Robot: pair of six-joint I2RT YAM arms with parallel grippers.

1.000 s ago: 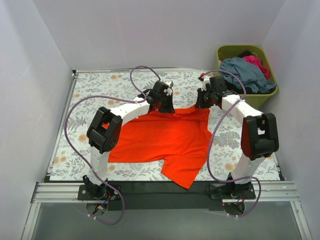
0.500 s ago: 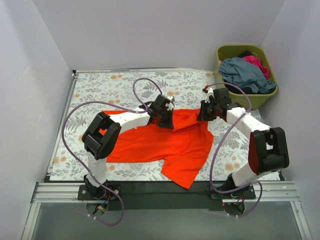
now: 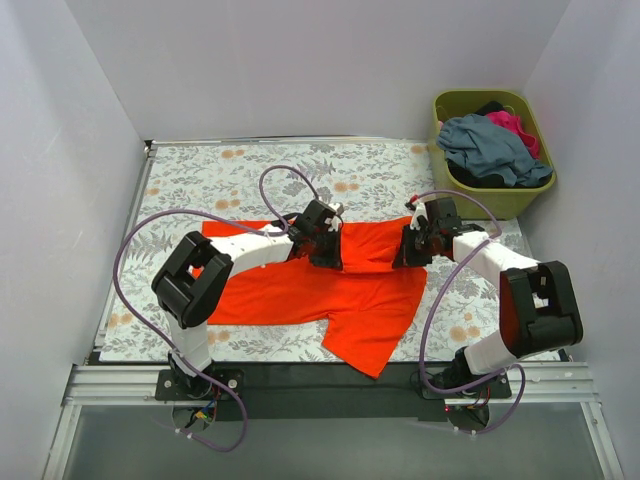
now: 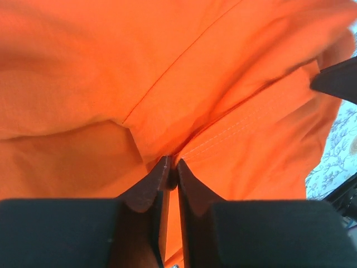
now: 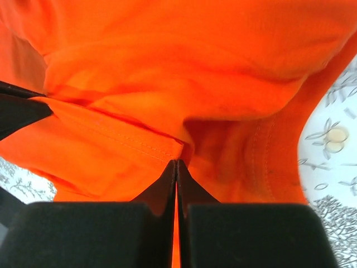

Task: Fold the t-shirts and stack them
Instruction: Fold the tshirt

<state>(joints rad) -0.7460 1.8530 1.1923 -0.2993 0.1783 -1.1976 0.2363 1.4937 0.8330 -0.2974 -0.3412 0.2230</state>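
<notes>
The orange-red t-shirt [image 3: 330, 285] lies spread on the floral table, its far edge folded over toward me. My left gripper [image 3: 328, 255] is opening at the folded edge near the shirt's middle; the cloth [image 4: 167, 84] fills the left wrist view. My right gripper [image 3: 405, 255] is shut on the same edge at the shirt's right side; the cloth [image 5: 167, 72] fills the right wrist view. Both grippers hang low over the shirt. A sleeve lies near the table's front edge. A slate grey-blue shirt [image 3: 490, 148], a magenta-pink one [image 3: 512, 122] and a dark one sit in the basket.
The olive-green basket [image 3: 530, 195] stands at the back right, beyond the right arm. White walls close in the table on three sides. Floral tablecloth [image 3: 230, 175] shows behind and left of the shirt. Purple cables loop over both arms.
Both grippers have moved toward me with the shirt's far edge, folding it over the body. The arms have lowered and drawn back.
</notes>
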